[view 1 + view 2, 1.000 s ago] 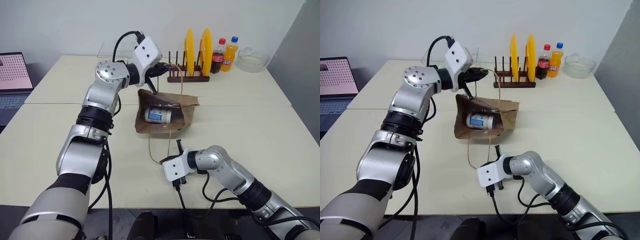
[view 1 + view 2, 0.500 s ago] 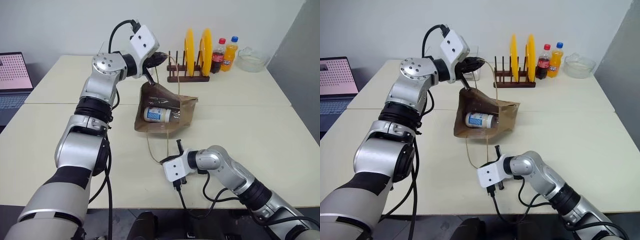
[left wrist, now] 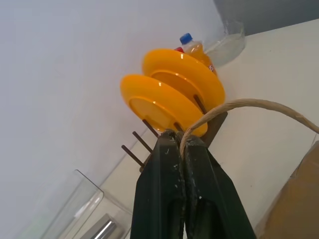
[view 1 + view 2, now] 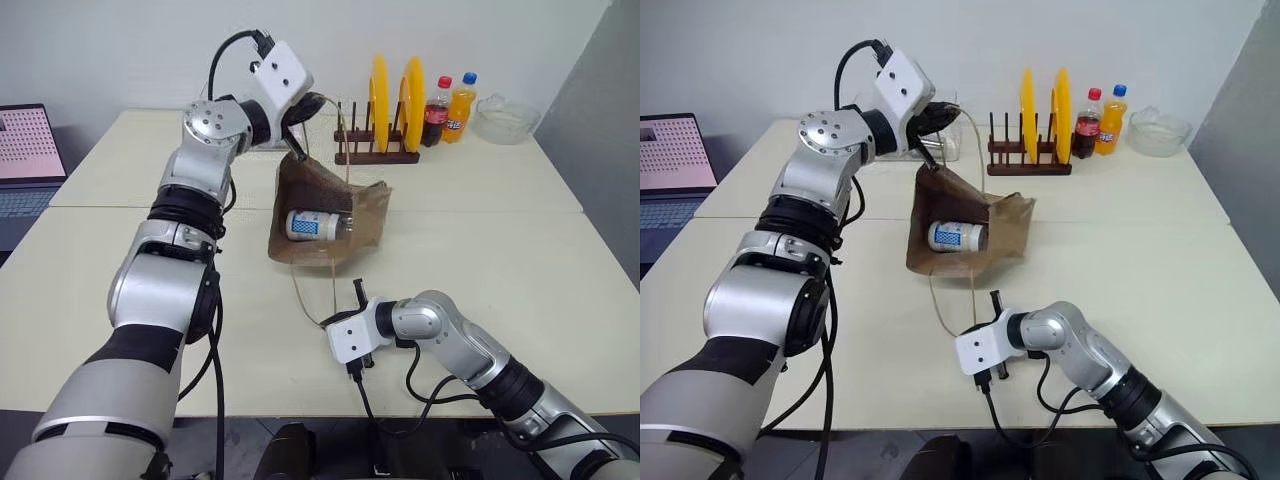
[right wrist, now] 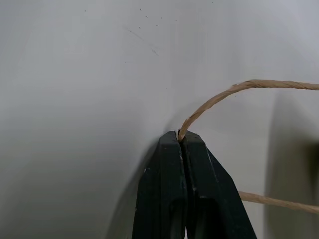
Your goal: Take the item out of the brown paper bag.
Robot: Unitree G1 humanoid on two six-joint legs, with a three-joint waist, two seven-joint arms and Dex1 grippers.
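A small white bottle with blue print (image 4: pixel 314 225) lies on its side inside the crinkled brown kraft paper bag (image 4: pixel 365 222), visible through the bag's open mouth. The bag sits on the smooth cream tabletop (image 4: pixel 520 260), its upper edge pulled up into a peak. Two thin twisted tan cord handles run from it. The upper handle (image 3: pixel 239 105) arches up from the bag's peak into the left gripper (image 3: pixel 179 141), whose two black fingers are pressed together on the cord. The lower handle (image 4: pixel 312 295) trails from the bag's mouth across the table towards the robot and ends in the right gripper (image 5: pixel 182 137), its fingers likewise clamped on the cord, low over the table. Behind the bag stands a dark wooden pegged rack (image 4: pixel 375 155) holding two upright round yellow plates (image 4: pixel 378 95). Beside the rack, away from the bag, stand a cola bottle (image 4: pixel 436 112), an orange soda bottle (image 4: pixel 461 108) and a clear glass bowl (image 4: pixel 505 120).
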